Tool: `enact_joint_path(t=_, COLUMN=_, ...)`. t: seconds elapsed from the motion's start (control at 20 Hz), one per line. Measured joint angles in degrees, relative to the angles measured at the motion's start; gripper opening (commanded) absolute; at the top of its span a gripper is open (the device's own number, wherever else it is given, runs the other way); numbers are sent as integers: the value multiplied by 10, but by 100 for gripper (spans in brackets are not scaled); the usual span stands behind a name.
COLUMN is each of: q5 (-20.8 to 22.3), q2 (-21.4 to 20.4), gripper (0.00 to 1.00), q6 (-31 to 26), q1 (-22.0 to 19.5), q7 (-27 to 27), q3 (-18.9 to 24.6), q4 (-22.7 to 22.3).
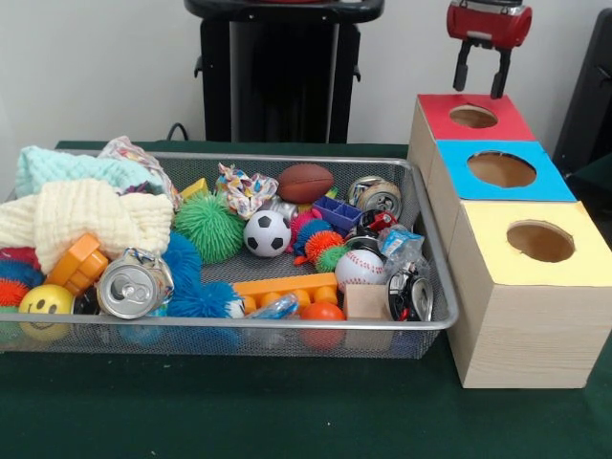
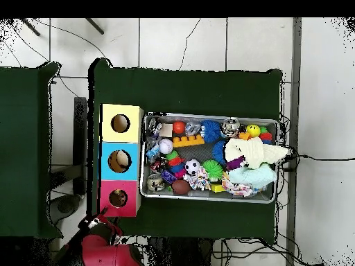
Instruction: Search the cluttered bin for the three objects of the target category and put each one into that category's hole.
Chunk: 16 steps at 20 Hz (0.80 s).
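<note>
The wire mesh bin point(image 1: 432, 251) is full of mixed clutter; in the overhead view its rim point(image 2: 208, 115) lies right of the boxes. No plush animal shows in either view; any would be hidden under the clutter. My gripper point(image 1: 478, 91) hangs open and empty just above and behind the red-topped box point(image 1: 516, 124), behind its round hole. The red arm point(image 2: 104, 251) shows at the bottom of the overhead view. The blue-topped box point(image 1: 550, 186) and the yellow-topped box point(image 1: 583, 268) each have a round hole too.
The bin holds knitted cloths point(image 1: 86, 215), a green spiky ball point(image 1: 207, 228), a soccer ball point(image 1: 267, 233), a football point(image 1: 305, 182), a baseball point(image 1: 359, 270), cans point(image 1: 127, 289), a crumpled patterned wrapper point(image 1: 244, 188) and orange blocks point(image 1: 284, 285). Green cloth point(image 1: 287, 411) covers the table.
</note>
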<state>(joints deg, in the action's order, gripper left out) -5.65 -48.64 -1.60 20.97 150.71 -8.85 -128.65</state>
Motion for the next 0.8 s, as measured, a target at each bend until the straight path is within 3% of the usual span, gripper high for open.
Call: enact_joint_path(t=0.8, q5=0, q2=-2, gripper=100, q6=0, q1=-15, q7=0, q3=0, q4=0)
